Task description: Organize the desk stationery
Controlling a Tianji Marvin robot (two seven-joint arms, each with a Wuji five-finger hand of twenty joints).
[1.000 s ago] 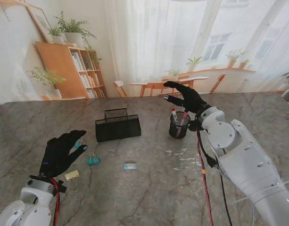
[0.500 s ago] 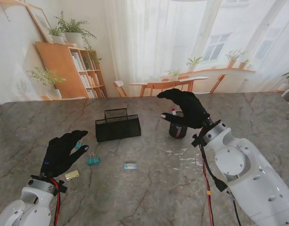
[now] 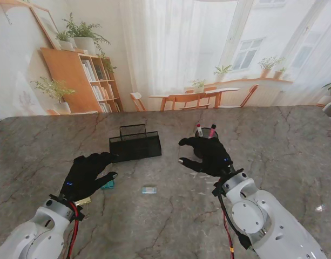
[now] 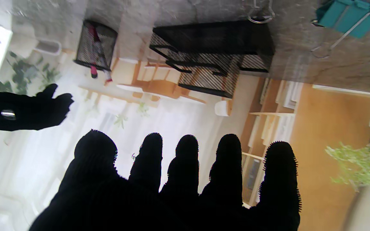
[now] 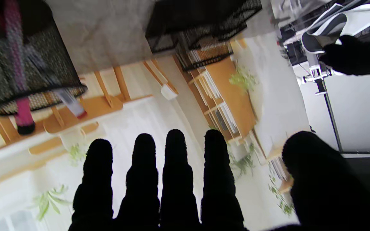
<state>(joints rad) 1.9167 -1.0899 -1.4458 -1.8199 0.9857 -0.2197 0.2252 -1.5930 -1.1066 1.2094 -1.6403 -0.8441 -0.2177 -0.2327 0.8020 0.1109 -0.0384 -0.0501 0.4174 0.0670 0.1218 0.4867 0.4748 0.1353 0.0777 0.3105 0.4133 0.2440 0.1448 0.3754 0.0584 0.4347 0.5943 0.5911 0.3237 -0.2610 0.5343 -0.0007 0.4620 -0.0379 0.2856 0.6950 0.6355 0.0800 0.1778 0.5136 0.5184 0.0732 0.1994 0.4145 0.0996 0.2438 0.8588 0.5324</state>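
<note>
A black mesh pen cup (image 3: 207,133) holds two markers (image 3: 199,129) and stands at the table's middle right; the right wrist view shows it close up (image 5: 24,64) with a pink marker (image 5: 14,57). My right hand (image 3: 205,155) hovers open just nearer to me than the cup, fingers spread, holding nothing. A black mesh tray (image 3: 135,144) stands left of the cup, also seen in the left wrist view (image 4: 210,54). My left hand (image 3: 87,175) is open over a teal binder clip (image 3: 108,184) and partly covers it. A small light-blue item (image 3: 149,190) lies between the hands.
A gold binder clip (image 3: 83,200) peeks out beside my left wrist. The teal clip (image 4: 348,16) and a wire clip handle (image 4: 260,14) lie on the marble near the tray. White specks (image 3: 211,181) dot the table by my right hand.
My right hand has pulled back from above the cup toward me and come down lower. My left hand has slid forward and to the right, over the teal clip.
</note>
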